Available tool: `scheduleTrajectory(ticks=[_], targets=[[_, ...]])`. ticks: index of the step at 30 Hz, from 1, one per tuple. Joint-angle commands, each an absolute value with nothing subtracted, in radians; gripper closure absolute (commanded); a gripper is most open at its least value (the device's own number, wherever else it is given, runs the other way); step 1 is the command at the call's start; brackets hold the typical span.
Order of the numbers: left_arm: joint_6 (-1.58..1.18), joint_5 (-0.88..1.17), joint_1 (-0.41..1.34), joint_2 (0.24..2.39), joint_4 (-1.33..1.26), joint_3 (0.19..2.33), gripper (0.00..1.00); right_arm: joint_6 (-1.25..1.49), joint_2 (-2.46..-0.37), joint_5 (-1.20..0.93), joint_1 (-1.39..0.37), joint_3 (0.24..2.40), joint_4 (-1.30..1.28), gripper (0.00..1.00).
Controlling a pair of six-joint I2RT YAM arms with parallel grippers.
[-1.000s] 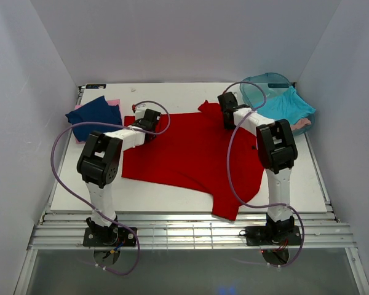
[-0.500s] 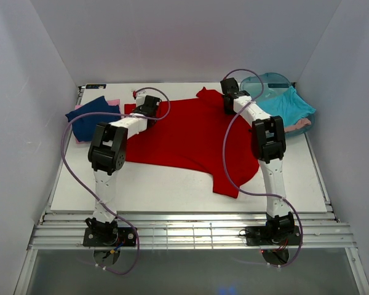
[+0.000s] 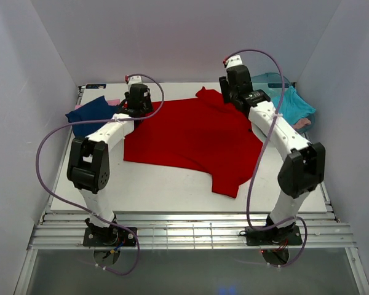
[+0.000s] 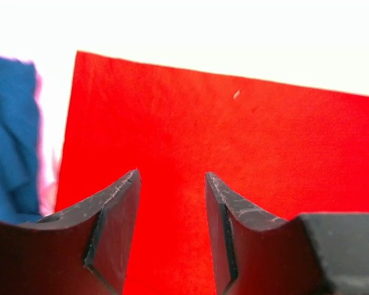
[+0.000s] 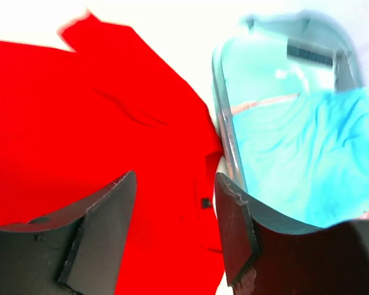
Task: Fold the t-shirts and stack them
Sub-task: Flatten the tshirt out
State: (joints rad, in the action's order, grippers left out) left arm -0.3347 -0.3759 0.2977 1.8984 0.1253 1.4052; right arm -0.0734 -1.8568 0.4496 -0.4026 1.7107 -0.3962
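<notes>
Red t-shirt (image 3: pixel 190 138) spread flat mid-frame on the surface (image 3: pixel 147 190). Left hand (image 4: pixel 171 233) and right hand (image 5: pixel 172 236) both open, empty, over its upper edge. Navy t-shirt (image 3: pixel 92 115) on pink t-shirt (image 3: pixel 114 102), upper left. Tub (image 5: pixel 224 141) holding turquoise t-shirt (image 5: pixel 295 153), upper right, just beside the red cloth.
</notes>
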Motion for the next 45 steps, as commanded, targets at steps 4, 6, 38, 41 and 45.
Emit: scheduleTrajectory(ticks=[4,6,38,41,45], targets=[[-0.35,-0.457,0.298,1.789,0.196,1.249,0.44,0.032,-1.646,0.451,-0.531,1.44,-0.5,0.43],[-0.362,-0.485,0.299,1.77,0.18,1.198,0.44,0.073,-1.58,0.43,-0.567,1.37,-0.499,0.44],[-0.414,-0.503,0.298,1.824,0.21,1.086,0.46,0.463,-1.223,0.402,-0.808,0.985,-0.813,0.46],[-0.425,-0.503,0.298,1.81,0.216,1.075,0.5,0.498,-1.216,0.4,-0.816,0.977,-0.836,0.46],[-0.442,-0.505,0.298,1.79,0.216,1.063,0.63,0.543,-1.224,0.382,-0.827,0.973,-0.896,0.48]])
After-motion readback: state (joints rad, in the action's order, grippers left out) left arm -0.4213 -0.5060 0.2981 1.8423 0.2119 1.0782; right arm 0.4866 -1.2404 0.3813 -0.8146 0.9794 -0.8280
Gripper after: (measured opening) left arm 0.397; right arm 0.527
